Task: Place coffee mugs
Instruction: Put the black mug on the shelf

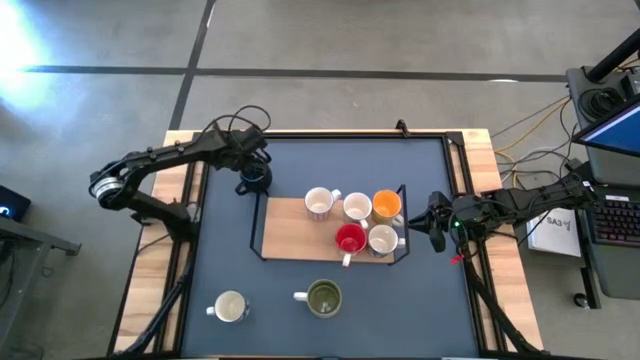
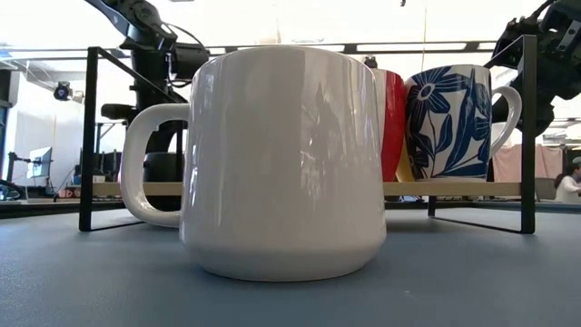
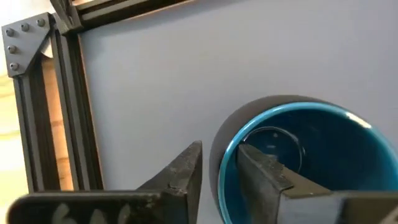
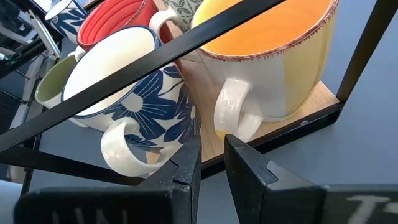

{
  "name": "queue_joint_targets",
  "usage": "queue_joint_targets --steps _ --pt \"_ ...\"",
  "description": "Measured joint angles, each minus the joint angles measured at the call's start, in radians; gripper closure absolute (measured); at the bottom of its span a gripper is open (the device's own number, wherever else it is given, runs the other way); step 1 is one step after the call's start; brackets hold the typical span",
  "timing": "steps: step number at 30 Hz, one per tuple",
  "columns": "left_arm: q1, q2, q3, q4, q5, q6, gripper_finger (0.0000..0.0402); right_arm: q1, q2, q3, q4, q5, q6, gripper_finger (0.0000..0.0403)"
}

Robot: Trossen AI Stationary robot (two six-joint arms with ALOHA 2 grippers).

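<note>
Left hand [image 3: 217, 171]: mine, over the far left of the bench [image 1: 290, 320], fingers parted a little and straddling the wall of the blue mug [image 3: 298, 155], one finger inside the bowl, one outside; the rim sits loose in the gap, not pinched.
Blue mug [image 1: 254, 176]: standing upright on the bench mat, just off the far left corner of the rack [image 1: 258, 225].
Right hand [image 4: 211, 165]: mine too, waiting at the rack's right end, fingers a narrow gap apart with nothing between them; it looks straight at the orange mug's handle.
Rack: black wire frame around a wooden board, mid-bench.
Orange mug [image 1: 387, 206]: on the board, far right corner.
Flowered mug [image 4: 124, 93]: white with blue flowers, on the board beside the orange one.
Red mug [image 1: 350, 238]: on the board, near edge.
White mugs: one [image 1: 319, 203] at the left of the far row, one [image 1: 357, 208] between it and the orange mug.
Green mug [image 1: 323, 298]: on the bench in front of the rack, apart from it.
Cream mug [image 1: 230, 307]: on the bench, near left, well apart from the rack.
</note>
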Motion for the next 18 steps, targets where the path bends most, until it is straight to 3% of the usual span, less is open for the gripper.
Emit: queue_joint_targets --steps 6,12,18 --pt "-0.001 -0.054 0.0 -0.003 0.091 -0.071 0.0293 0.0 0.0 0.0 0.0 0.0 0.0 0.0344" --pt "-0.003 -0.112 0.0 -0.097 0.181 -0.173 0.0291 0.0 0.0 0.0 0.0 0.0 0.0 0.0344" --pt "-0.009 -0.155 0.0 -0.164 0.192 -0.228 0.0292 0.0 0.0 0.0 0.0 0.0 0.0 0.0344"
